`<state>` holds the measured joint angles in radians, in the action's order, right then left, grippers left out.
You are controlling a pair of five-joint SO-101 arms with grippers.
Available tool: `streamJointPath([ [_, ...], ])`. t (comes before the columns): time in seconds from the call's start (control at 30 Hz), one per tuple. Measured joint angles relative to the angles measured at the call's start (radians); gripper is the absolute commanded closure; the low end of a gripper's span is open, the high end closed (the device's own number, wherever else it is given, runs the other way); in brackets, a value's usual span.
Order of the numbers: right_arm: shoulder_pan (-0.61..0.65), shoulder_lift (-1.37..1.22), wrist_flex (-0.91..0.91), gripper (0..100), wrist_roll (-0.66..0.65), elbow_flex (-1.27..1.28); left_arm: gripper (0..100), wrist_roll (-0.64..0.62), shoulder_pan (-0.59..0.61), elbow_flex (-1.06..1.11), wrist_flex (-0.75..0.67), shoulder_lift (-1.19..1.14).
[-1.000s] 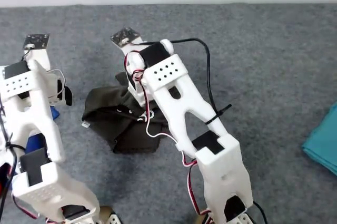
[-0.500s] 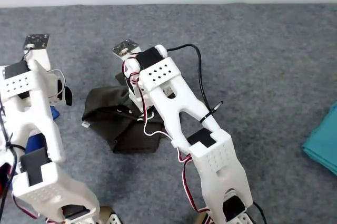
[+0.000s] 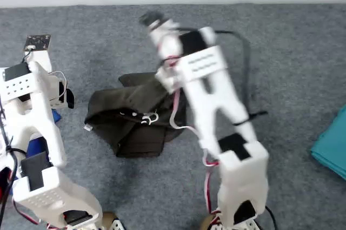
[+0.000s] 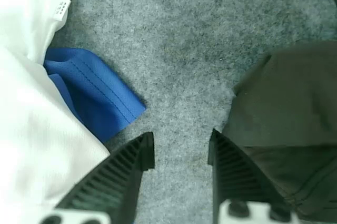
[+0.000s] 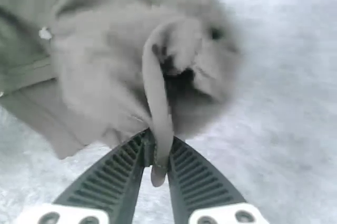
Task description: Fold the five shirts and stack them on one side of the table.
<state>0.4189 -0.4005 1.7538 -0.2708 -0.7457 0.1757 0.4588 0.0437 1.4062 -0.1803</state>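
The crumpled dark olive cotton shirt (image 3: 130, 119) lies mid-table on the grey felt-like table cover (image 3: 281, 67). The right gripper (image 5: 157, 142) has its jaws pinched tight on a thin fold at the shirt's edge. The bulk of the garment is bunched beyond the tips, toward the left arm. The left gripper (image 4: 180, 140) hangs with jaws parted and empty over bare cover, just beside the shirt's other side, between it and a blue knit shirt (image 4: 89, 95). That likely makes the left arm the nearer one for the free side.

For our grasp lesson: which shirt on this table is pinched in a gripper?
The dark shirt in the middle: the right gripper is shut on its fold. The blue shirt, white shirt and teal shirt lie free.
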Motion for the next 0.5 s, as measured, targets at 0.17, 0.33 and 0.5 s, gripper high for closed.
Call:
streamJointPath([
  [0.17, -0.155, 0.146, 0.0, 98.8, -0.002, 0.0, 82, 0.0, -0.038, 0.002, 0.011, 0.04],
  [0.33, -0.285, 0.195, 0.0, 98.8, -0.003, 0.0, 82, 0.0, -0.155, 0.002, 0.06, 0.17],
  [0.5, -0.397, 0.195, 0.0, 98.8, -0.003, 0.0, 82, 0.043, -0.327, 0.002, 0.163, 0.239],
])
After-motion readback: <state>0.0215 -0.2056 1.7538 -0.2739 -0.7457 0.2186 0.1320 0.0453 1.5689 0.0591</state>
